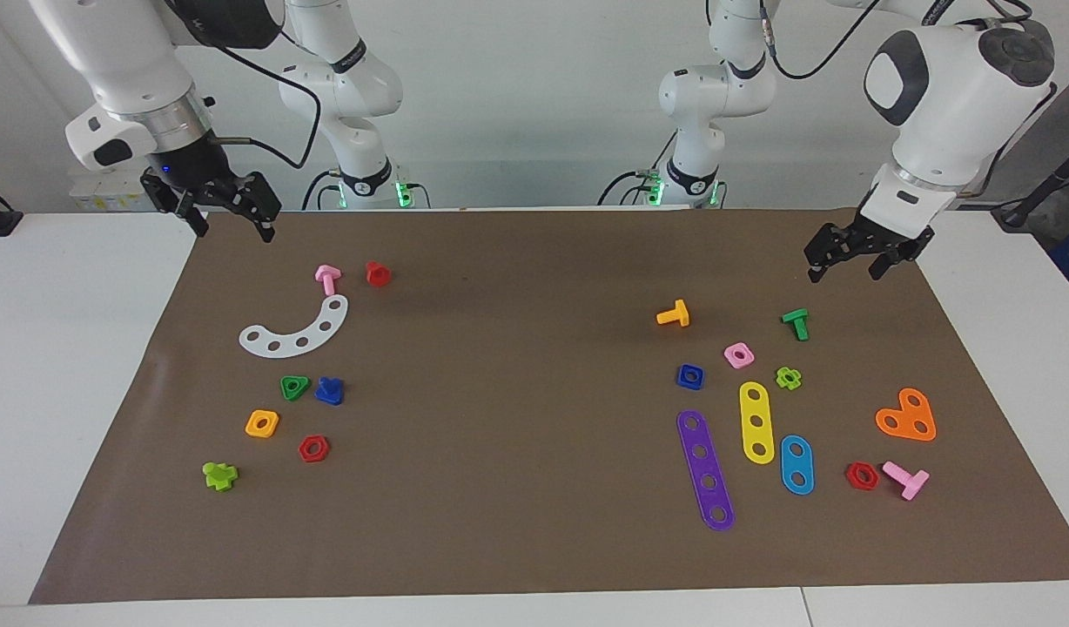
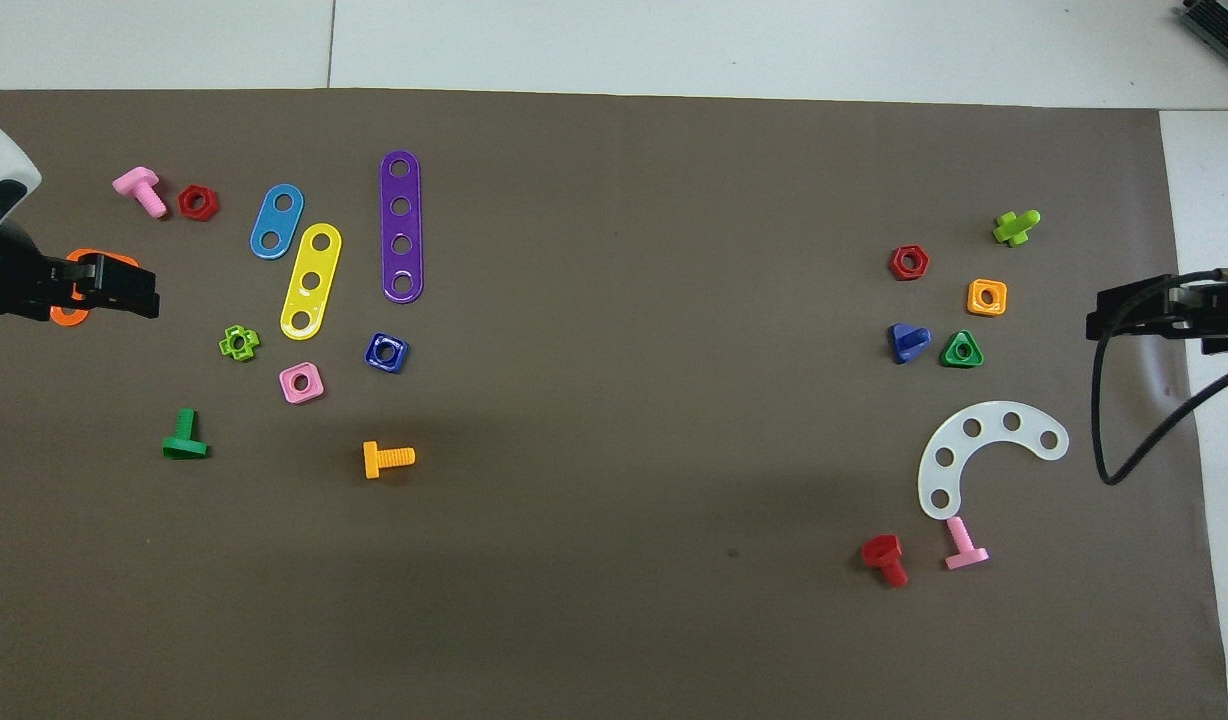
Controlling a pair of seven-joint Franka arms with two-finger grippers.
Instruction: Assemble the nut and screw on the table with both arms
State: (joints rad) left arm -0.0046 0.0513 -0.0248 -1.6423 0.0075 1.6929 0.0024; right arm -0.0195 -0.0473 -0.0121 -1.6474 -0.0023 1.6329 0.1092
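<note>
The dark blue nut (image 1: 689, 375) lies on the brown mat (image 1: 517, 366) toward the left arm's end, beside a pink square nut (image 1: 738, 354); it also shows in the overhead view (image 2: 386, 352). The dark blue screw (image 1: 329, 390) lies toward the right arm's end beside a green triangular nut (image 1: 294, 387); it also shows in the overhead view (image 2: 907, 342). My left gripper (image 1: 844, 275) is open and empty, raised over the mat's left-arm end, well apart from the nut. My right gripper (image 1: 234, 232) is open and empty, raised over the mat's right-arm end, apart from the screw.
Near the nut lie purple (image 1: 705, 468), yellow (image 1: 756, 421) and blue (image 1: 796, 464) strips, an orange bolt (image 1: 674, 314), a green bolt (image 1: 796, 323) and an orange heart plate (image 1: 907, 416). Near the screw lie a white curved strip (image 1: 298, 330), an orange nut (image 1: 262, 423) and a red nut (image 1: 313, 448).
</note>
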